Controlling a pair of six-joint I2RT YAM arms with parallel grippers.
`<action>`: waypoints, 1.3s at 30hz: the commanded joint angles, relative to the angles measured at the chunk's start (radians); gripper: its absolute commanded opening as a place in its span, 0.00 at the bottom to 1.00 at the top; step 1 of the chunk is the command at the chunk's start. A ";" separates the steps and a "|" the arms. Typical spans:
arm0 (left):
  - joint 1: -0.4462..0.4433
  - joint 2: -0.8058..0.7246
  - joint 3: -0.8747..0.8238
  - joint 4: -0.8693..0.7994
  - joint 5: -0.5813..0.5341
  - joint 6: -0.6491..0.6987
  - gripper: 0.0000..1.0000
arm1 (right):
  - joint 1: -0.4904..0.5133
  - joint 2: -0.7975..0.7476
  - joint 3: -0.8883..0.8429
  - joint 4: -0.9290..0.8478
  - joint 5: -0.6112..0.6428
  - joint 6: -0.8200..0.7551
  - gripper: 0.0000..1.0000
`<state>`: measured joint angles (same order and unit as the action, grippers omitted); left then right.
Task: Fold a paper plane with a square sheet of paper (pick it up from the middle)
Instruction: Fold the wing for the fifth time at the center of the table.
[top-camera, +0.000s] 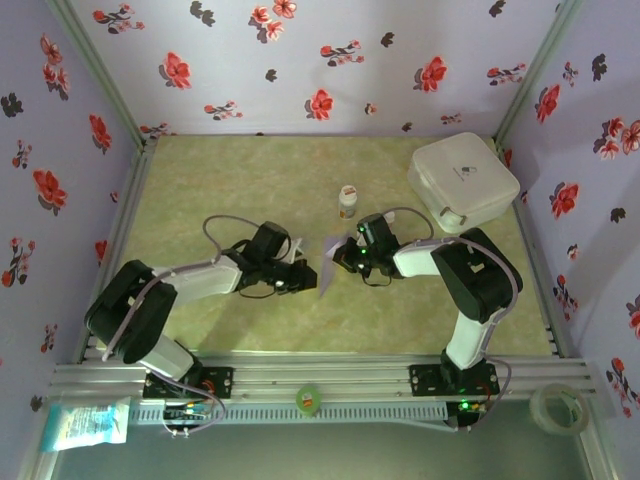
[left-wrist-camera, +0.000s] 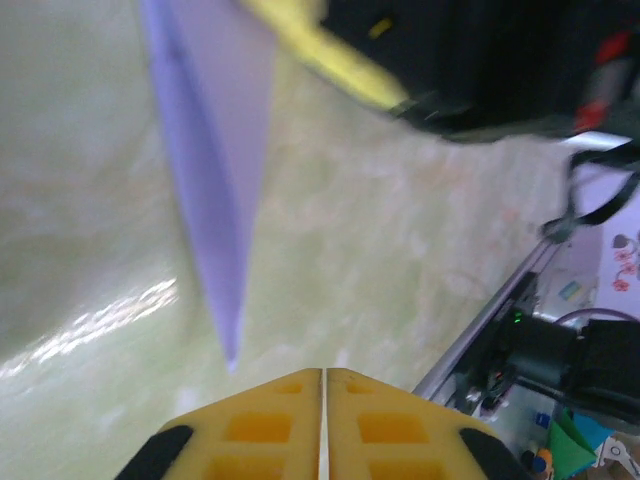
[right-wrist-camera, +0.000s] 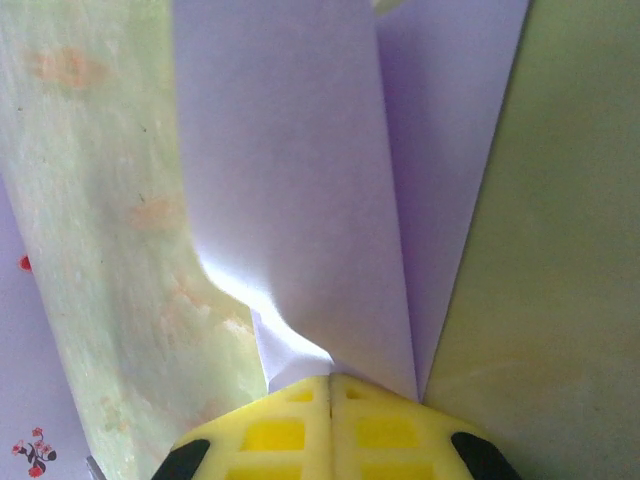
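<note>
Fingers (right-wrist-camera: 270, 432) of the right gripper (right-wrist-camera: 330, 380) are pinched shut on the folded lilac paper (right-wrist-camera: 300, 180), which stands on edge just on the near side of the small white bottle (top-camera: 347, 201). The left gripper (left-wrist-camera: 323, 375) is closed and empty, near and left of the bottle, with the paper's point just ahead of it. A white box (top-camera: 463, 182) sits right of the bottle, well apart.
</note>
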<state>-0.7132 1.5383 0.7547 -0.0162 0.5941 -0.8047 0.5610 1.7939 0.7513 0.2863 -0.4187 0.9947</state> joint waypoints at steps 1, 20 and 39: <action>0.003 0.045 0.077 -0.021 0.000 0.014 0.07 | -0.006 0.031 -0.007 -0.079 0.070 -0.008 0.05; -0.051 0.314 0.209 0.023 -0.036 0.018 0.08 | -0.006 0.026 -0.006 -0.084 0.065 -0.009 0.06; -0.065 0.259 0.000 0.090 -0.053 -0.030 0.08 | -0.006 0.027 -0.007 -0.096 0.072 -0.014 0.06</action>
<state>-0.7605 1.8153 0.8093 0.1574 0.5518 -0.8139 0.5610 1.7939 0.7513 0.2844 -0.4194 0.9947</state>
